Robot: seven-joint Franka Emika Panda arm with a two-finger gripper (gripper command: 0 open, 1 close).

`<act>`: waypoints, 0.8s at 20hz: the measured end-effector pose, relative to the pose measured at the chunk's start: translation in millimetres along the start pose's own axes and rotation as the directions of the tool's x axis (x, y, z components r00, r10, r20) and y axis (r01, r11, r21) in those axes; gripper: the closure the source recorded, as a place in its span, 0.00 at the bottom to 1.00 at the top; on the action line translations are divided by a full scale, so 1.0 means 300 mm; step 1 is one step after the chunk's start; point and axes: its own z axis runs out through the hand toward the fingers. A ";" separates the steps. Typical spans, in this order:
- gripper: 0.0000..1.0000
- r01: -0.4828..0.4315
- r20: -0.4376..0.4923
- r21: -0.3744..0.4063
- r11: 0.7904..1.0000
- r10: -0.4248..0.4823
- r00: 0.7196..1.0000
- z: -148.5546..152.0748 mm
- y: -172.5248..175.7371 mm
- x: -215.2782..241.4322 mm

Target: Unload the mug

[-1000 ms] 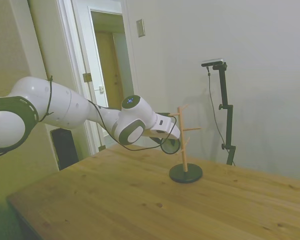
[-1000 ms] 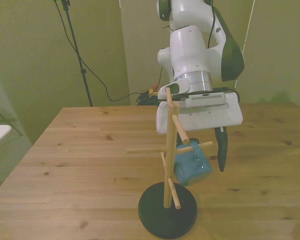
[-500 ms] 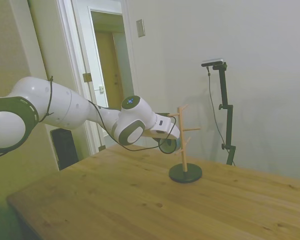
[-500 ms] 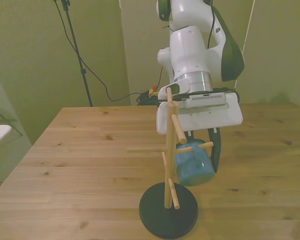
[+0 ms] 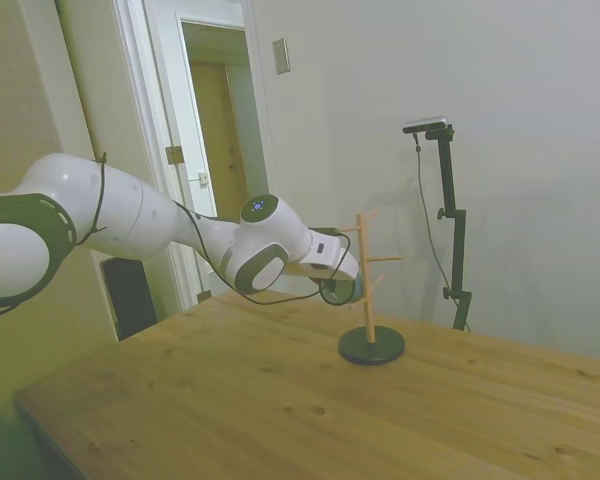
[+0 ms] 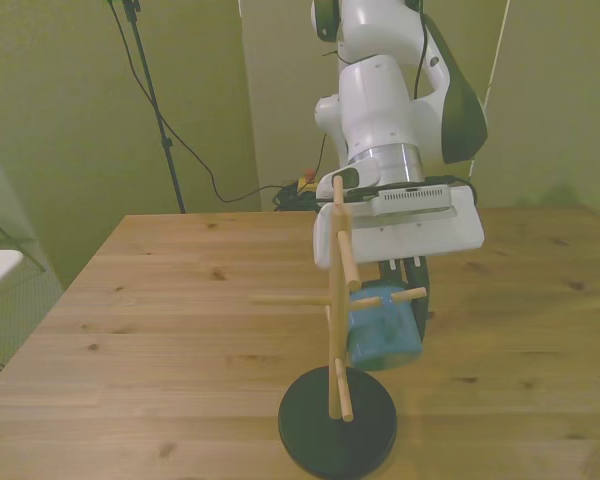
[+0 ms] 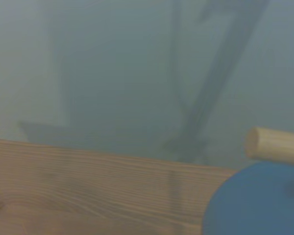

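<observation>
Beside the wooden mug tree (image 6: 336,330), the gripper (image 6: 400,300), fingers seemingly clamped on the mug (image 6: 382,327), must next slide it off its peg (image 6: 405,295).

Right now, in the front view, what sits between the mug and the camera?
The wooden mug tree: its post and a peg cross in front of the mug. The claw is behind.
</observation>
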 end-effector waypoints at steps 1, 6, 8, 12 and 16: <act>1.00 0.005 -0.006 0.003 1.000 -0.005 1.000 -0.003 0.001 -0.006; 1.00 0.023 -0.028 0.017 1.000 -0.022 0.999 -0.031 0.000 -0.045; 1.00 0.027 -0.033 0.030 0.999 -0.026 0.999 -0.055 -0.010 -0.057; 1.00 0.042 -0.048 0.044 0.998 -0.040 0.998 -0.099 -0.022 -0.070; 1.00 0.058 -0.057 0.055 0.997 -0.055 0.997 -0.120 -0.035 -0.079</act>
